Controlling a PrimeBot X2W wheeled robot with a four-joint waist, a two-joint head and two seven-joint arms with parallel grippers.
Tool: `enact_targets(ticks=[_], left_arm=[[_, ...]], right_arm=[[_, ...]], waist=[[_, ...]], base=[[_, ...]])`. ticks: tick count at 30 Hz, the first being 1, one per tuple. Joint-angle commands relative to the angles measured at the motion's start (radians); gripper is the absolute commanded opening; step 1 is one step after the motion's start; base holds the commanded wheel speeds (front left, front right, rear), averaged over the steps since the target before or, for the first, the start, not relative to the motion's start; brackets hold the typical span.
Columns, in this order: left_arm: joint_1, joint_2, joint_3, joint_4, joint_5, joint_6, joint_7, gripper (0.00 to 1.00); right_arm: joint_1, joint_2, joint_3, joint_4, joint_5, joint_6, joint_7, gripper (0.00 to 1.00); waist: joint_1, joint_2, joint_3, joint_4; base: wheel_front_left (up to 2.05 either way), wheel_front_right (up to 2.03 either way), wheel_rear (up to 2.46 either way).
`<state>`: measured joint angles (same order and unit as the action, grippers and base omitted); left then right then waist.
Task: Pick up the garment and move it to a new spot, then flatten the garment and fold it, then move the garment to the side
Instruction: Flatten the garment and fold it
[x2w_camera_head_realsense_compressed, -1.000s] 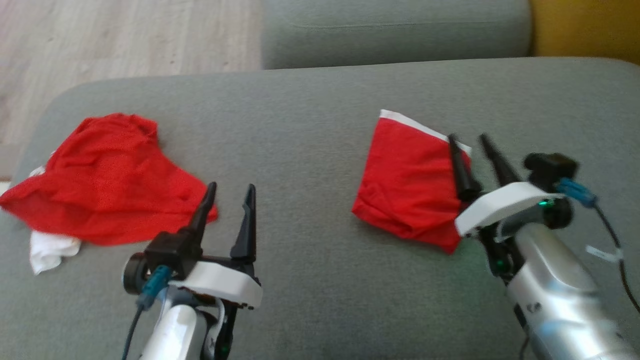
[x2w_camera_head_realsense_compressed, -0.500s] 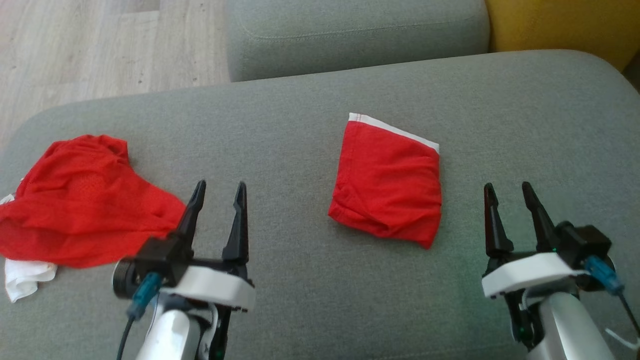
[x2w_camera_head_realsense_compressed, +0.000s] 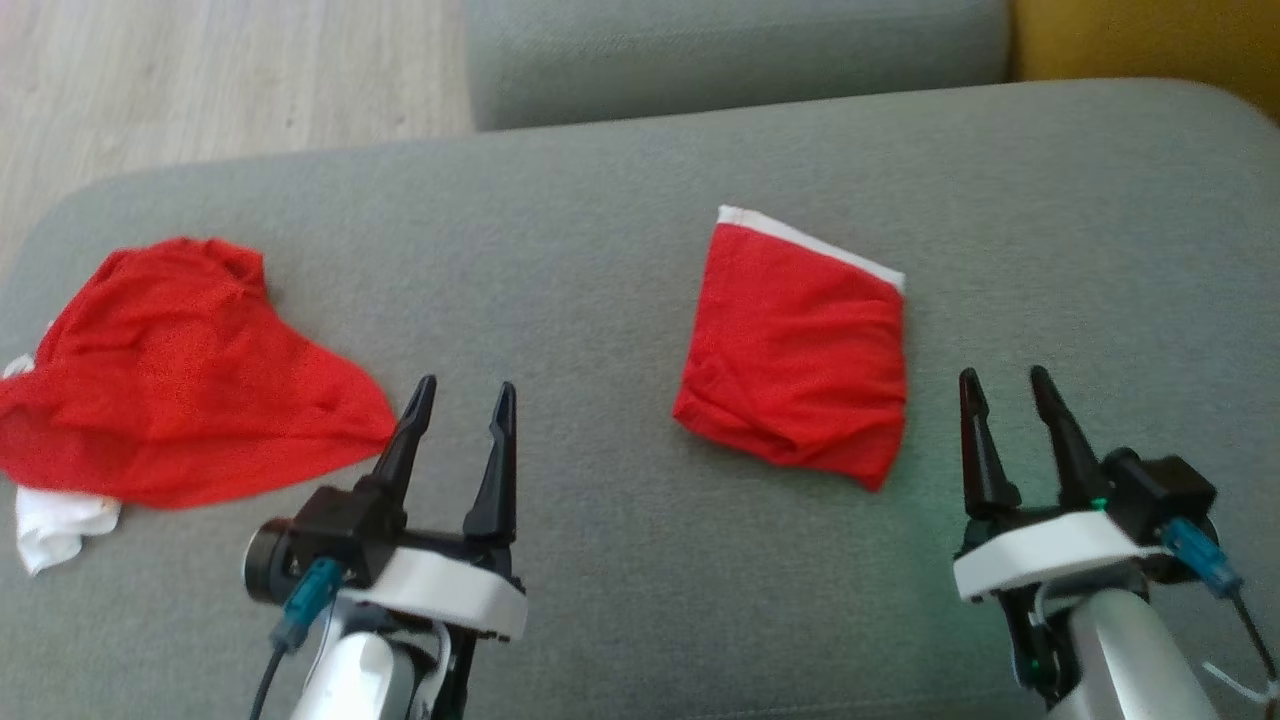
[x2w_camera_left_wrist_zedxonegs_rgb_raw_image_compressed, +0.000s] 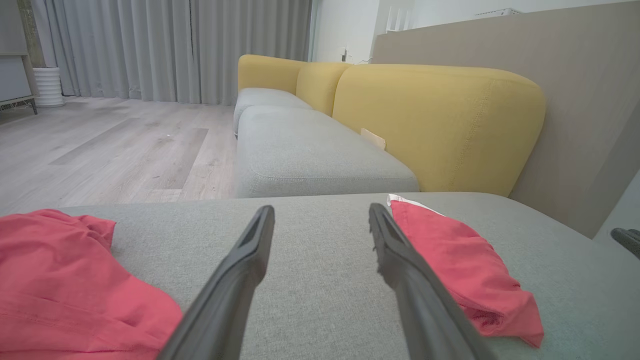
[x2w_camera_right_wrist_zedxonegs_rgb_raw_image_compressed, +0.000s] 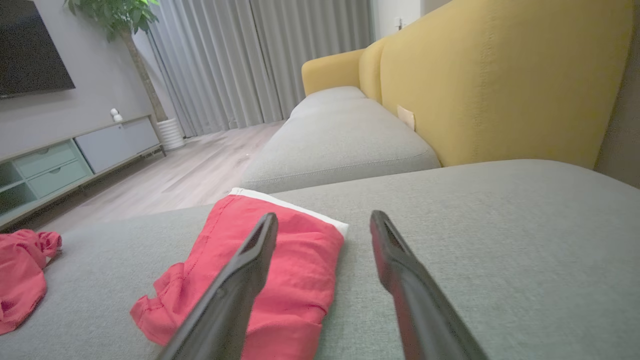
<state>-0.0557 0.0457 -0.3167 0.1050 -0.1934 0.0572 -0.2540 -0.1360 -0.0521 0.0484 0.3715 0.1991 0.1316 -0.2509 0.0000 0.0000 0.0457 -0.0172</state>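
Garment, red and folded, lies on the grey cushion near the right gripper. This one and the left gripper have fingers spread apart, holding nothing. Another red cloth lies beside the left one.

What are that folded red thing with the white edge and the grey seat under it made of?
The folded red garment looks like thin, soft knit or mesh cloth, matte: it creases softly and shows a fine dotted texture. Its white band may be elastic; that is unclear. The grey seat cushion looks like matte woven upholstery with a visible grainy weave.
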Motion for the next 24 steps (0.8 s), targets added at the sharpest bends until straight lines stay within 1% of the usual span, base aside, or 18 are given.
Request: enact_targets(ticks=[1,7,12,14,15,20,24], left_arm=[[-0.066,0.004,0.026,-0.033,0.009,-0.005,-0.008,1.0],[-0.11,0.004,-0.004,-0.036,-0.009,-0.003,-0.008,1.0],[-0.141,0.004,-0.039,-0.037,-0.025,-0.002,-0.008,1.0],[-0.15,0.004,-0.046,-0.038,-0.03,0.002,-0.008,1.0],[-0.15,0.004,-0.046,-0.038,-0.03,0.002,-0.008,1.0],[-0.172,0.004,-0.06,-0.038,-0.038,0.006,-0.008,1.0],[-0.185,0.004,-0.067,-0.039,-0.044,0.009,-0.008,1.0]], right_arm=[[-0.062,0.002,0.031,-0.028,-0.015,-0.001,-0.011,0.0],[-0.169,0.002,0.05,0.016,-0.063,-0.001,-0.005,0.0],[-0.288,0.002,0.064,0.117,-0.104,-0.001,0.009,0.0],[-0.336,0.001,0.053,0.176,-0.122,-0.001,0.016,0.0],[-0.336,0.001,0.053,0.176,-0.122,-0.001,0.016,0.0],[-0.437,-0.011,-0.03,0.34,-0.186,-0.001,0.026,0.0],[-0.499,-0.012,-0.091,0.454,-0.234,-0.001,0.035,0.0]], waist=[[0.0,0.0,0.027,0.03],[0.0,0.0,0.088,0.116],[0.0,0.0,0.136,0.185],[0.0,0.0,0.152,0.207],[0.0,0.0,0.152,0.207],[0.0,0.0,0.185,0.252],[0.0,0.0,0.205,0.271]], base=[[0.0,0.0,0.0],[0.0,0.0,0.0],[0.0,0.0,0.0],[0.0,0.0,0.0],[0.0,0.0,0.0],[0.0,0.0,0.0],[0.0,0.0,0.0]])
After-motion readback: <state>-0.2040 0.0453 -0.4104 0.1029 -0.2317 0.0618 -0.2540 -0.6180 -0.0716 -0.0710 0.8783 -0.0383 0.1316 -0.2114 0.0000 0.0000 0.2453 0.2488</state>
